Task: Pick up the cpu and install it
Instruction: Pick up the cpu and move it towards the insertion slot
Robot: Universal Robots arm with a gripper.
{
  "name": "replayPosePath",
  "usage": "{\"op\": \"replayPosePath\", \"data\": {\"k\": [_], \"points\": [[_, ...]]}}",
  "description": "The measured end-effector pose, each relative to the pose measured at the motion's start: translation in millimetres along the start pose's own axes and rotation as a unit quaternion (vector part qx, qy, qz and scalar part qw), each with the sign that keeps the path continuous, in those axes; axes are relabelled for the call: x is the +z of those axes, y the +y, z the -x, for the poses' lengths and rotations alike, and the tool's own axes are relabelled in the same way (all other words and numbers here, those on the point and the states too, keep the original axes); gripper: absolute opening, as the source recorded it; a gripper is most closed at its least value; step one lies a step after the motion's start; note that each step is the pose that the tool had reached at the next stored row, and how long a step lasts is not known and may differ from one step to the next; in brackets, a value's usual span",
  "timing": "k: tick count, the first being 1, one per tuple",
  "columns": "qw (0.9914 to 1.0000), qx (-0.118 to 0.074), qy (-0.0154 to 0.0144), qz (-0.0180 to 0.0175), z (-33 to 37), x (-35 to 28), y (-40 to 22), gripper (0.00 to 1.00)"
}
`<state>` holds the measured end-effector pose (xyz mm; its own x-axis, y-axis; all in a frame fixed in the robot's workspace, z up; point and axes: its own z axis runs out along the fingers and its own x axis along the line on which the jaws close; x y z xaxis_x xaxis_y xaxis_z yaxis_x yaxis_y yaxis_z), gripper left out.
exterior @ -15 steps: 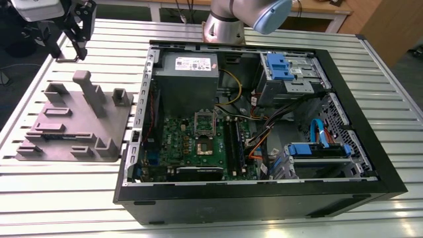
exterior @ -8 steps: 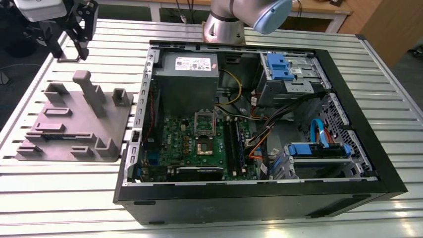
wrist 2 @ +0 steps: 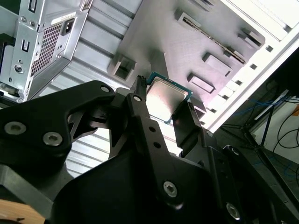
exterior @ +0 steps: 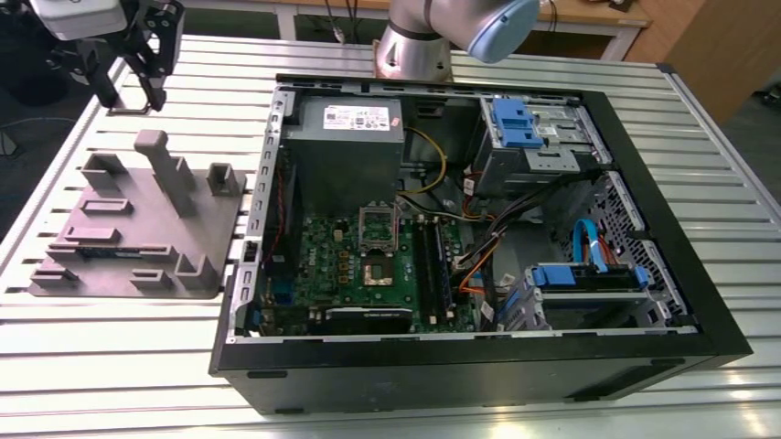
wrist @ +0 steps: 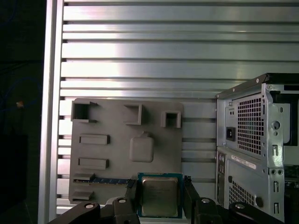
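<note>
I have the claw (exterior: 134,97) clamped on the cpu (wrist: 160,196), fingers (wrist: 132,196) pinching two opposite edges. It hangs in the air over the slatted bench (wrist: 140,56), near the grey tray (wrist: 117,158) and beside the open computer case (exterior: 488,229).

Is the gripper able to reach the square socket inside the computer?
Probably yes. The case lies open on top, the socket faces up with nothing over it, and the gripper, holding the cpu, hangs off beside it.

The gripper (exterior: 132,99) hangs raised, fingers pointing down, clamped on the cpu (wrist: 160,196); the arm (exterior: 427,41) bends behind it.
</note>
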<state>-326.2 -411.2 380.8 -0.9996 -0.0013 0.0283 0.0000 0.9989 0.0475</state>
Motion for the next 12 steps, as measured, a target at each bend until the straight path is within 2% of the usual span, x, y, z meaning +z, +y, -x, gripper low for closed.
{"op": "replayPosePath", "data": {"k": [3,12], "points": [[1.0,0.0,0.0,0.0,2.3,-0.1,0.0,0.47],[1.0,0.0,0.0,0.0,3.7,-0.1,0.0,0.47]]}}
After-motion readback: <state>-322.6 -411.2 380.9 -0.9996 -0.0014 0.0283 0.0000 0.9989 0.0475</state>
